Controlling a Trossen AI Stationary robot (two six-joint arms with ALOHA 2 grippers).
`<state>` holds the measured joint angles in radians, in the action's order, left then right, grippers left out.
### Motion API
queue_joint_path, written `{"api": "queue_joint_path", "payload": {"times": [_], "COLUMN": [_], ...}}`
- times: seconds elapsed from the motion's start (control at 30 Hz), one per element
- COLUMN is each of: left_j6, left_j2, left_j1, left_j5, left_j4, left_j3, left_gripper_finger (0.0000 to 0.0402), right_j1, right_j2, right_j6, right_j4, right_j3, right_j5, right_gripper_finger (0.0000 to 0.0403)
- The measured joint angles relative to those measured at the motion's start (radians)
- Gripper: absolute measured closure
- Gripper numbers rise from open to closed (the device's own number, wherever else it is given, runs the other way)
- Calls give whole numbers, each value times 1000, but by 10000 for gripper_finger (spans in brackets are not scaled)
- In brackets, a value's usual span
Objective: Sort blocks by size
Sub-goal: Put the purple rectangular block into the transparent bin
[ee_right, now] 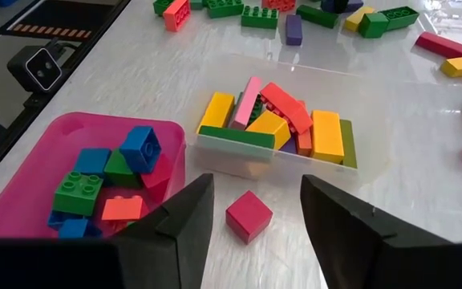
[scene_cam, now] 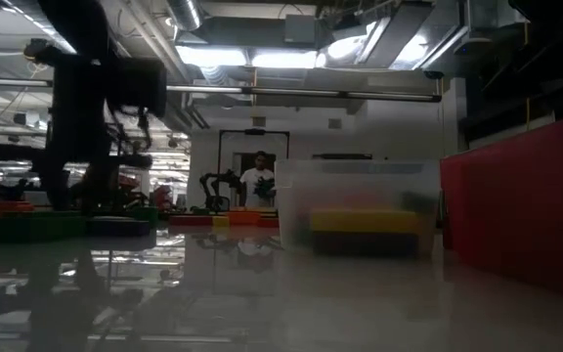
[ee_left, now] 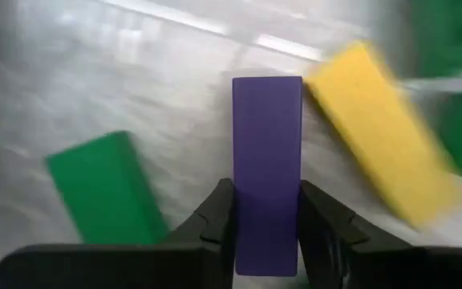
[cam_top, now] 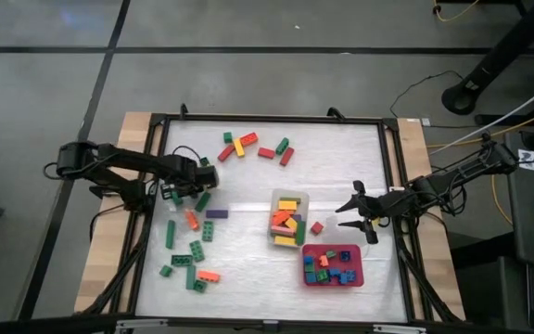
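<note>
Left arm low, right arm raised: left gripper (ee_left: 267, 229) pinching purple bar (ee_left: 267, 172); right gripper (ee_right: 255, 213) spread

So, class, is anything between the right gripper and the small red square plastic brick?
Nothing visible. The right gripper is open and faces the small red square plastic brick. Only bare white table lies between them, and the clear plastic tub sits beyond.

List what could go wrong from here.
1. The left tool pinches only the near end of the purple bar, so the bar might pivot or slip when carried.
2. The clear tub is already heaped with bars; another may slide off.
3. The right tool is open, raised and off to the side of a small red block close to the tub wall, so closing on it might nudge the tub.
</note>
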<state>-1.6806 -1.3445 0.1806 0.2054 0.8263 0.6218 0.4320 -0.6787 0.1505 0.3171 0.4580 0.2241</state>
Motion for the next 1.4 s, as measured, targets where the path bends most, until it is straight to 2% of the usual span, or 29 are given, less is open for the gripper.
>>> {"api": "queue_joint_path", "payload": {"times": [0.17,0.3,0.4,0.57,0.73,0.87,1.03,1.4], "left_j6": [104,175,278,526,697,827,947,987], "left_j2": [115,199,204,100,-99,-258,-385,-419], "left_j1": [-19,-67,-123,-231,-304,-328,-324,-270], "left_j5": [0,3,36,120,128,125,51,-34], "left_j4": [-59,-330,-618,-1105,-1455,-1523,-1514,-1503], "left_j3": [36,48,48,49,50,95,148,167], "left_gripper_finger": [321,321,321,321,308,304,289,204], "right_j1": [0,0,0,0,0,0,0,0], "right_j2": [0,0,0,0,0,0,0,0], "right_j6": [0,-1,-6,-28,-28,-28,-27,-26], "right_j4": [0,0,-1,-1,-1,-1,-1,-4], "right_j3": [0,0,0,0,0,0,0,0], "right_j5": [0,0,0,0,0,0,0,0], "right_gripper_finger": [216,216,217,216,216,216,217,217]}}
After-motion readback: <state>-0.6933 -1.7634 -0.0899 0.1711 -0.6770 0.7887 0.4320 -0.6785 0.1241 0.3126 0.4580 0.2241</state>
